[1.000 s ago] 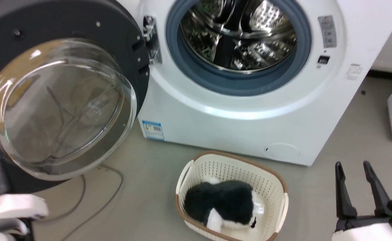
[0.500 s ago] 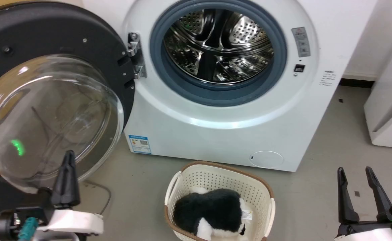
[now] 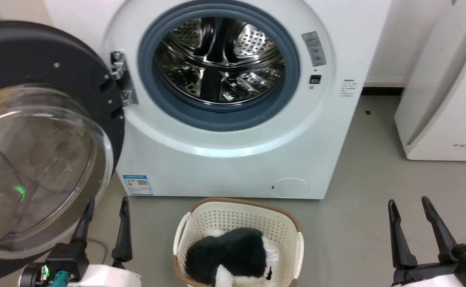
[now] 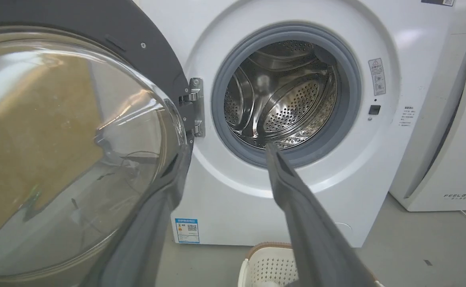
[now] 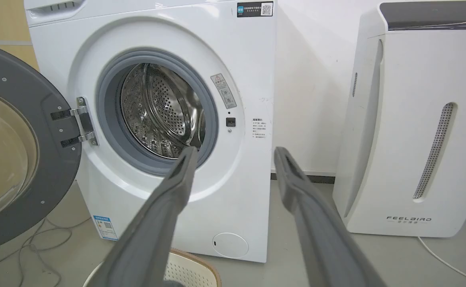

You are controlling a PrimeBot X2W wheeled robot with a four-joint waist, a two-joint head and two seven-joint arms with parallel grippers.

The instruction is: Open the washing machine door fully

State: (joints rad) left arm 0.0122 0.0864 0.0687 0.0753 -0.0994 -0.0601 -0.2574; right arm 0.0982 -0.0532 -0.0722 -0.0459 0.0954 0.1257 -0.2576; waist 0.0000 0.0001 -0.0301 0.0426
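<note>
Door (image 3: 42, 151): round, with a bulging clear glass centre. It stands swung wide to the left of the opening, hung on a metal hinge (image 3: 122, 81). It is likely stiff and fairly heavy, turning only about that hinge. The glass looks slick and breakable, so the black rim (image 3: 26, 48), far from the hinge, seems the better place to push or hold. Judged near full travel.

Left claw (image 3: 107, 202): fingers parted, holding nothing, just beside the door's lower edge. Contact cannot be told.

Washing machine (image 3: 225, 159): white front-loader with the steel drum (image 3: 217, 59) exposed.

Basket (image 3: 241, 215): cream, on the floor (image 3: 356, 159) before the machine, holding a black-and-white soft toy (image 3: 229, 251).

Right claw (image 3: 408, 202): fingers parted, empty, well apart from the door.

White appliance (image 3: 444, 99): far right, beside the machine.
</note>
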